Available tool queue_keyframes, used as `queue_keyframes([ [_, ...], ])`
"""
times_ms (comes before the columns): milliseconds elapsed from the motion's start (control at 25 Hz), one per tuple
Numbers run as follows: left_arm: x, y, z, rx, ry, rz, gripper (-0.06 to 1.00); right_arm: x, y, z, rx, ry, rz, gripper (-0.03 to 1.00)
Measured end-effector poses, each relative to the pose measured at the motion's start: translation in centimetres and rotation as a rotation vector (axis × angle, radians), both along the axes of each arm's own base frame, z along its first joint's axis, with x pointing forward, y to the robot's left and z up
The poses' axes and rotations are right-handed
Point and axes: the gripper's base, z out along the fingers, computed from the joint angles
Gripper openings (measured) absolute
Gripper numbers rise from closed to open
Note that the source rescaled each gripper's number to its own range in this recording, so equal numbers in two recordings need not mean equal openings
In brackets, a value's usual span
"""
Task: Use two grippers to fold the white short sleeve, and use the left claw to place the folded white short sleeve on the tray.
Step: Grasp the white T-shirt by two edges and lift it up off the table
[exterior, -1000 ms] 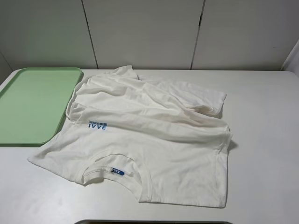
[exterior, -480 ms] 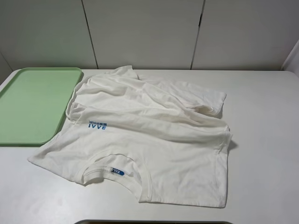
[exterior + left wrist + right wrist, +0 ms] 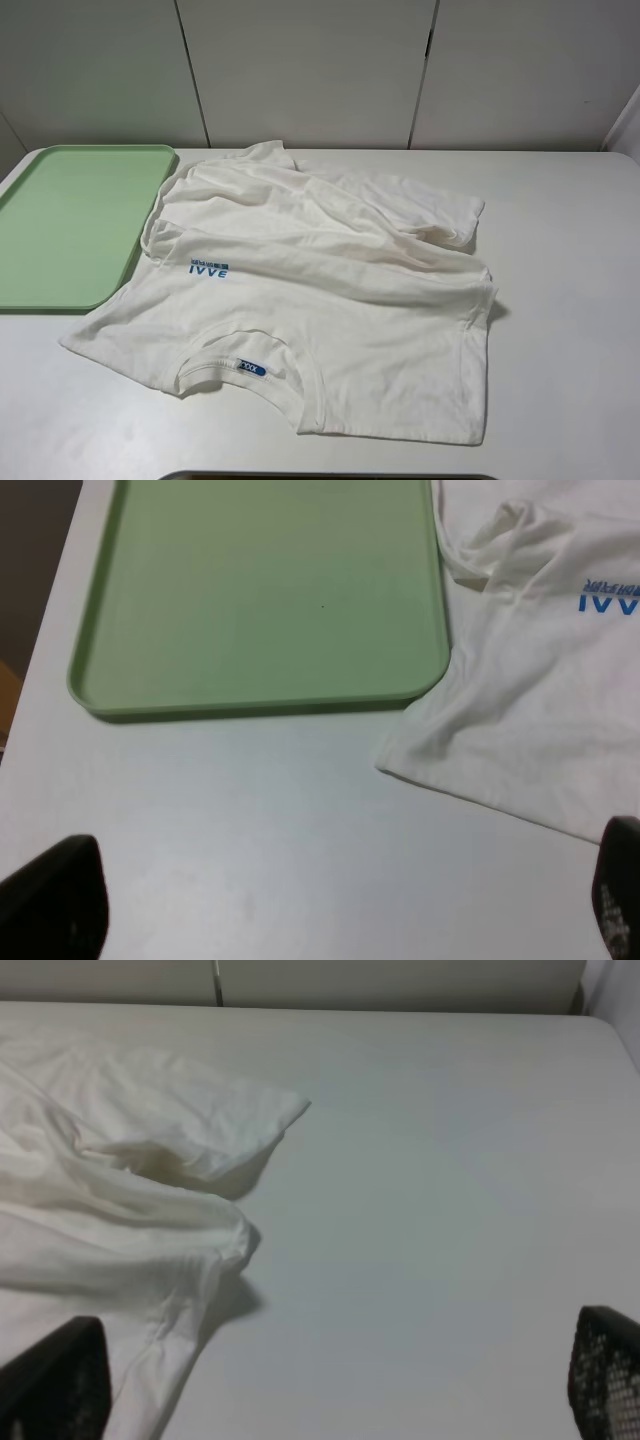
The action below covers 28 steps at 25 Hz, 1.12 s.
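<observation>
Nothing is changing across the last second: the white short sleeve (image 3: pixel 300 290) is lying exactly where it lay, crumpled and unfolded on the table (image 3: pixel 570 330), and neither arm is showing in the high view, then or now. That is telling me the fold is not yet begun and both grippers are hanging back from the cloth.

The left gripper (image 3: pixel 335 905) is standing wide open, its 2 fingers (image 3: pixel 55 905) spread far apart and gripping nothing, with only bare table lying between them. The tray (image 3: pixel 260 695) is sitting ahead of these fingers, well apart from them. A corner of the shirt is lying ahead too, its edge running in near 1 finger and its cloth touching the tray's rim further on, beside the blue IVVE print (image 3: pixel 208 271).

The right gripper (image 3: pixel 330 1380) is likewise gaping fully and holding nothing. A rumpled sleeve and bunched side of the shirt are lying ahead of and near 1 of its fingers (image 3: pixel 50 1385), while bare table is stretching ahead of the other.

Both grippers are probably needing to come down onto shirt edges next, and the bunching is likely making a neat fold harder
</observation>
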Motion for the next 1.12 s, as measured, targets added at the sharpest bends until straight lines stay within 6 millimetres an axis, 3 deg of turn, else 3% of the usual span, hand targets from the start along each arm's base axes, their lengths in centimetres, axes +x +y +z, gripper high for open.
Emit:
queue_keyframes([
  [840, 0.0, 0.0, 0.1, 0.000, -0.003, 0.000, 0.95, 0.0, 0.0, 0.0, 0.000, 0.001, 0.000, 1.00],
  [1000, 0.1, -0.2, 0.8, -0.021, -0.004, -0.008, 0.94, -0.2, 0.1, 0.5, 0.009, -0.015, 0.006, 1.00],
  [1080, 0.6, -0.2, 2.0, -0.038, 0.010, -0.017, 0.93, -0.3, 0.1, 1.0, 0.012, -0.025, 0.009, 1.00],
  [1120, 0.8, -0.3, 3.9, -0.041, -0.004, -0.024, 0.92, -0.4, 0.1, 1.4, 0.014, -0.034, 0.010, 1.00],
])
